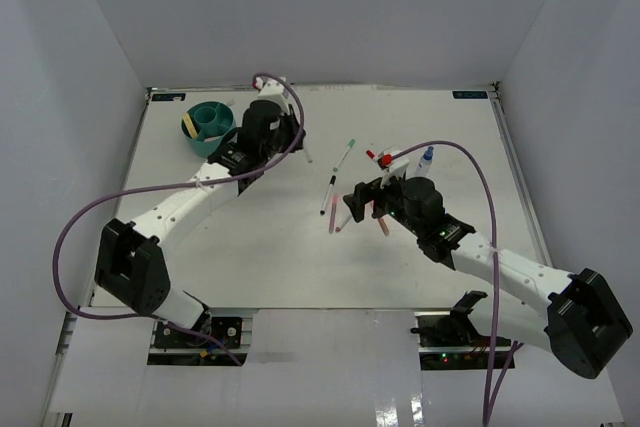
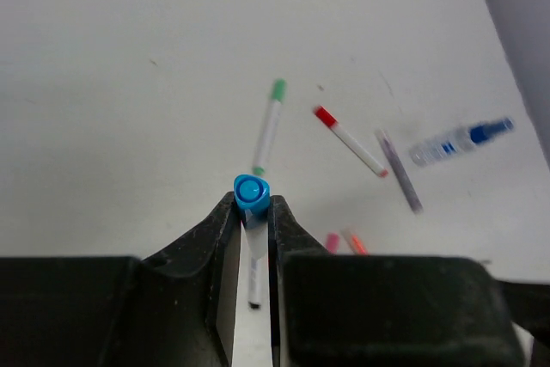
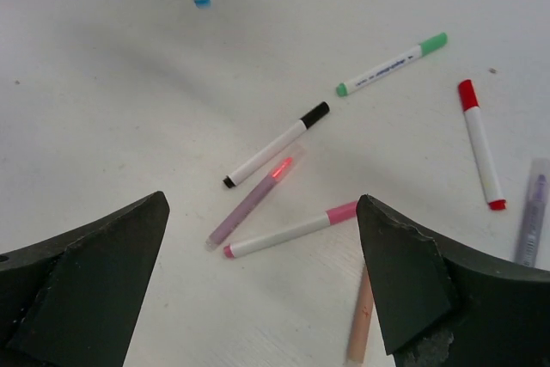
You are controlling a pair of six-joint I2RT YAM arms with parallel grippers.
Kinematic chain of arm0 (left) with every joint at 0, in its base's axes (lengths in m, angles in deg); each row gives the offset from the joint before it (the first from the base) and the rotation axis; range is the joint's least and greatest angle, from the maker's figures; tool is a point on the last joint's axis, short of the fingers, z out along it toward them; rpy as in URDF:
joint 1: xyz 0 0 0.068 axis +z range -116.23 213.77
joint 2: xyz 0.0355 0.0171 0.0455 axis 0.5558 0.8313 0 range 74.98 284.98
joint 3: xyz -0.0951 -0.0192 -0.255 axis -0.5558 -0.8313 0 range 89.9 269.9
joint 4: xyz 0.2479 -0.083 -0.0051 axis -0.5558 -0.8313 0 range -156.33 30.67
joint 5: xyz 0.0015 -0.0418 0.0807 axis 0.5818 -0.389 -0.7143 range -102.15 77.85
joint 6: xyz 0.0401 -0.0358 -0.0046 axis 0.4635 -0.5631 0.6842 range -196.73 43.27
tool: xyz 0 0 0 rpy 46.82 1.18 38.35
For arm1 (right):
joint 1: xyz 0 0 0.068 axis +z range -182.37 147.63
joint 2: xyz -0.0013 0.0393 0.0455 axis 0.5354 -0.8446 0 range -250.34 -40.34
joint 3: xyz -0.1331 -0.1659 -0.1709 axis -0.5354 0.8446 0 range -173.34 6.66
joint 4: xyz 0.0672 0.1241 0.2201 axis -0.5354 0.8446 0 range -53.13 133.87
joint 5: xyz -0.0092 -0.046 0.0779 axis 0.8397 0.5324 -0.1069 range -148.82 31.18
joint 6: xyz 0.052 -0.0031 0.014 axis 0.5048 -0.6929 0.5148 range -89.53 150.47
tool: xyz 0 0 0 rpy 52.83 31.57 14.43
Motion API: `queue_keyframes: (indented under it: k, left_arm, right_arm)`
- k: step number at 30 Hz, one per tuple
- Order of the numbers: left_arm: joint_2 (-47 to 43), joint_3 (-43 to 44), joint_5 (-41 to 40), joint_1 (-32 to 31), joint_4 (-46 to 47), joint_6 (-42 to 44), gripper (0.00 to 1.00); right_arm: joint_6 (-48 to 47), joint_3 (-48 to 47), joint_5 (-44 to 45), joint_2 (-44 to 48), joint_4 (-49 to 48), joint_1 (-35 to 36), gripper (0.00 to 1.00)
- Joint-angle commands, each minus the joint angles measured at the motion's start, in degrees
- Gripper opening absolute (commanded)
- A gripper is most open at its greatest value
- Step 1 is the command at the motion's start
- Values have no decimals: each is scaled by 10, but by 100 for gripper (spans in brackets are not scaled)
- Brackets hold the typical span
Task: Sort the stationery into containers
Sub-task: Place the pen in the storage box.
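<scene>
1. Left wrist view: left gripper (image 2: 251,217) pinches one blue-capped marker (image 2: 250,188), lower middle of the frame.
2. Right gripper (image 3: 262,208) is spread wide above the counter (image 3: 86,83).
3. Several markers lie there, among them one green marker (image 3: 391,64), one black marker (image 3: 273,143), one red marker (image 3: 479,143), one pink marker (image 3: 288,231).
4. One teal organizer (image 1: 210,127) sits upper left, top view.

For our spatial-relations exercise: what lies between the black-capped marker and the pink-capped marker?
A pale purple pen lies there, shown in the right wrist view.
</scene>
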Motion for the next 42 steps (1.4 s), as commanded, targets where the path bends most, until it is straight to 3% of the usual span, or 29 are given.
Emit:
queue_keyframes:
  k: [1,7,16,24,35,42]
  left_arm:
    - [28,54,-59,83,-9,80,0]
    - [136,157,-96,165,6,155,0]
    - [251,317,-112,230,-5,197,0]
    - [241,318,-110,258,-2,206,0]
    - [303,346,-68,294,-53,189,1]
    - [321,336,-45,299,-63,175,23]
  right_arm:
    - [-16,-22,58,23,63,2,96]
    - [-16,3,57,31,88,2,96]
    - [-28,16,72,43,117,0,97]
    - [-26,16,71,30,123,-1,97]
    - [-19,27,79,47,135,0,97]
    - [-10,34,86,61,145,-1,97]
